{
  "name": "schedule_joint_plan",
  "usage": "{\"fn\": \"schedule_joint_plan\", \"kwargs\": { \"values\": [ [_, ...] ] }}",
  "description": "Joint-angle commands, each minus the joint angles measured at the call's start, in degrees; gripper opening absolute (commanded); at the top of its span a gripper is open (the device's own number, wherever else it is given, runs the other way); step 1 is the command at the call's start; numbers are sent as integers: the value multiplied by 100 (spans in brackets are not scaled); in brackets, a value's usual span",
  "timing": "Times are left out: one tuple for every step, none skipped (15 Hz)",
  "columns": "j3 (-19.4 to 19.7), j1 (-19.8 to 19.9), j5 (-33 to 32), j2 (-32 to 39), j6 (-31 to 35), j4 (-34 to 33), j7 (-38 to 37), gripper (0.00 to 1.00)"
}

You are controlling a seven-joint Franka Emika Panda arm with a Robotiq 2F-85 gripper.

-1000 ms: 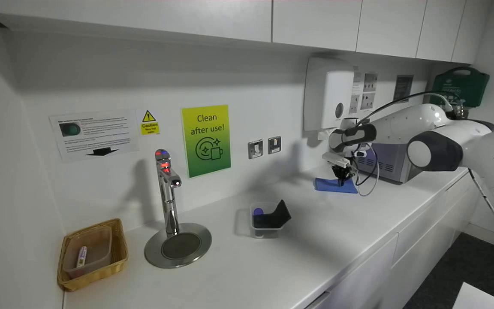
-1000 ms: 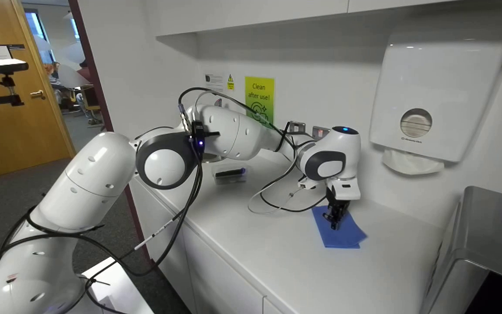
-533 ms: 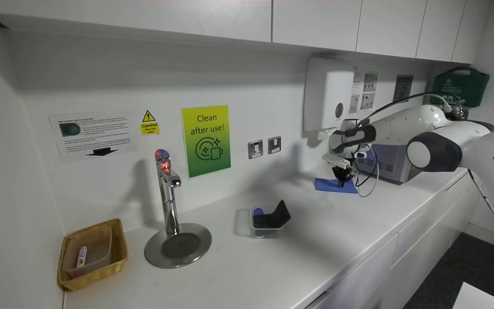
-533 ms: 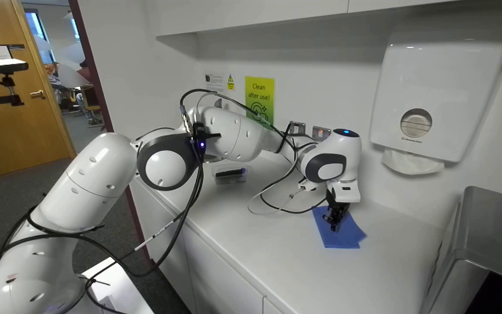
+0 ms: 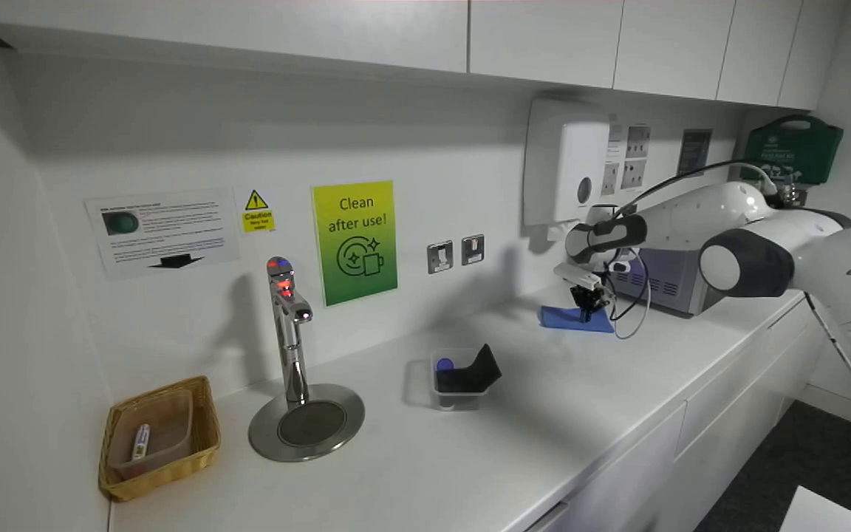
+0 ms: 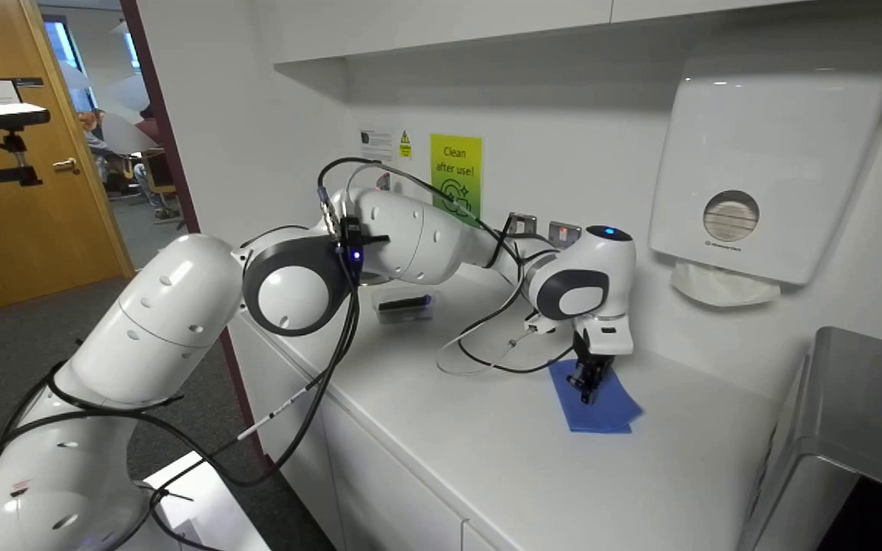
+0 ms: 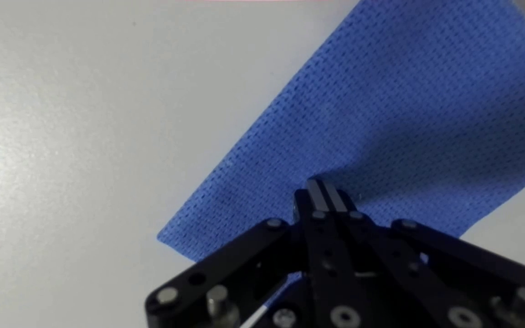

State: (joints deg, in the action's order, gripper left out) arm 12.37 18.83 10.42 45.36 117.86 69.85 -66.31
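the hand is standing narrow above the surface, its two fingertips lying flush against each other and pointing down. the tips are touching the blue cloth, which is lying flat on the surface, nearer to the back edge than to the front edge. in the wrist view one pointed corner of the cloth is reaching out to the left of the hand. the white arm is stretching in over the front edge.

between the cloth and a chrome tap, a clear container is standing on the surface, with a black item sticking up out of it. the tap is rising from a round steel plate near the back edge. a wicker basket is sitting in the back corner, carrying a plastic tub. on the cloth's opposite side, a grey appliance is standing by the back edge, and a towel dispenser is hanging above that edge.
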Motion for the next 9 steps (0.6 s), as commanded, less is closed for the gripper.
{"fn": "schedule_joint_plan", "kwargs": {
  "values": [
    [-76,1,157,155,-280,-365,26,0],
    [-100,-20,164,175,-307,-397,23,0],
    [-126,-44,163,190,-312,-416,24,0],
    [-157,-79,159,187,-332,-417,18,0],
    [-177,-115,152,191,-353,-428,14,0],
    [-196,-164,147,183,-381,-427,7,0],
    [-219,-209,147,179,-392,-425,3,0],
    [-239,-251,146,177,-406,-426,2,0],
    [-261,-296,144,173,-404,-417,3,0]
  ]
}}
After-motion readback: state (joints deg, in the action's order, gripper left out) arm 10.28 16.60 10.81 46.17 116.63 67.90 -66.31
